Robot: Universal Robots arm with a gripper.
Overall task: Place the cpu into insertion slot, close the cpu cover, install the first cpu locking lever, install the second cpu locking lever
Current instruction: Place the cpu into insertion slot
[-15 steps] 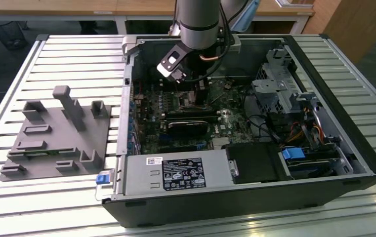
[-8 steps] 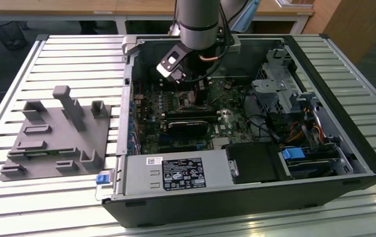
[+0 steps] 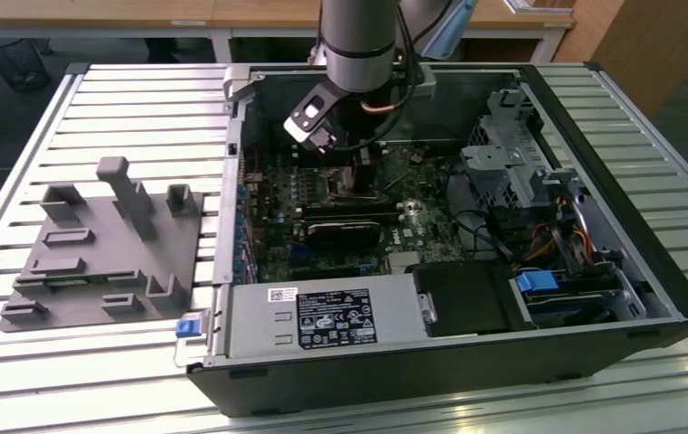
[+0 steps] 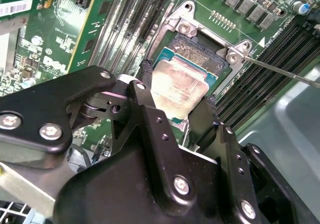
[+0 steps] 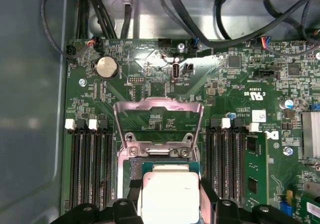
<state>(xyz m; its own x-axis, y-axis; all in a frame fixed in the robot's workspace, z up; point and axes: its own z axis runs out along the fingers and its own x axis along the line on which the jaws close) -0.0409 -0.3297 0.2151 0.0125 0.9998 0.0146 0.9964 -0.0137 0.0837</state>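
And here's the cpu (image 4: 182, 84): a flat square chip with a pale silver-beige top, smudged and mottled, and a thin teal-green edge peeking out around it. The gripper (image 4: 177, 89) has it pinched, its black fingers (image 4: 146, 72) drawn in narrow against two opposite sides of the chip. The cpu hangs just over the insertion slot (image 4: 202, 47), offset from it, so a strip of the dark socket field lies bare beyond the chip's far edge. In the first wrist view the cpu cover (image 5: 157, 104), a thin silvery frame with a square cut-out, stands raised and tilted back on its hinge, clear of the socket, with green motherboard (image 5: 150, 79) visible through its opening. A thin wire locking lever (image 4: 280, 70) juts out to one side of the socket, apart from the chip. Room is tight down here: long black memory slots (image 5: 87, 164) run close along both flanks of the socket, just beside the fingers. In the exterior view the arm (image 3: 362, 36) drops into the open computer case (image 3: 440, 375), its walls well apart from it. A power supply (image 3: 319, 316) lies along the near side, and a grey fixture plate (image 3: 102, 244) sits on the slatted table (image 3: 79, 380) to the exterior view's left.
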